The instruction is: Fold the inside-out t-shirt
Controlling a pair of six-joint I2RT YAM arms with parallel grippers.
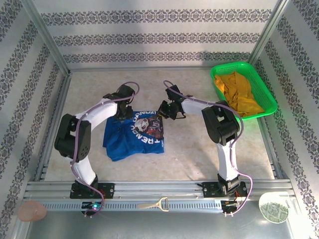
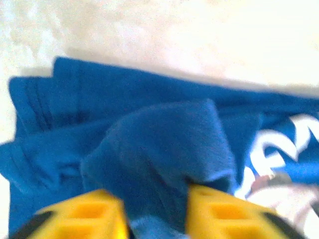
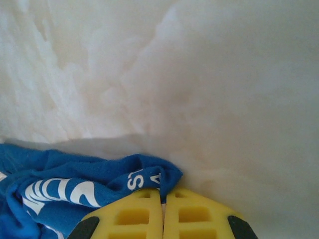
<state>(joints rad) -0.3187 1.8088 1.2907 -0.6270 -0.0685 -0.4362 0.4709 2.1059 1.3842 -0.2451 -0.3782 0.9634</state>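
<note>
Inside-out t-shirt (image 1: 133, 135), blue, crumpled on the bench (image 1: 199, 144) at 8 o'clock of centre; judged light, limp, unslippery, best taken at far corners, where a fold is pinched by the left fingers (image 2: 84, 214) at 11 o'clock, the hem by the right fingers (image 3: 134, 214) at 1 o'clock.

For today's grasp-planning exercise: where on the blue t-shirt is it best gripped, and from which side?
Take the t-shirt by its far edge, coming down from the far side: the cloth there bunches into raised folds, like the one in the left gripper.
</note>
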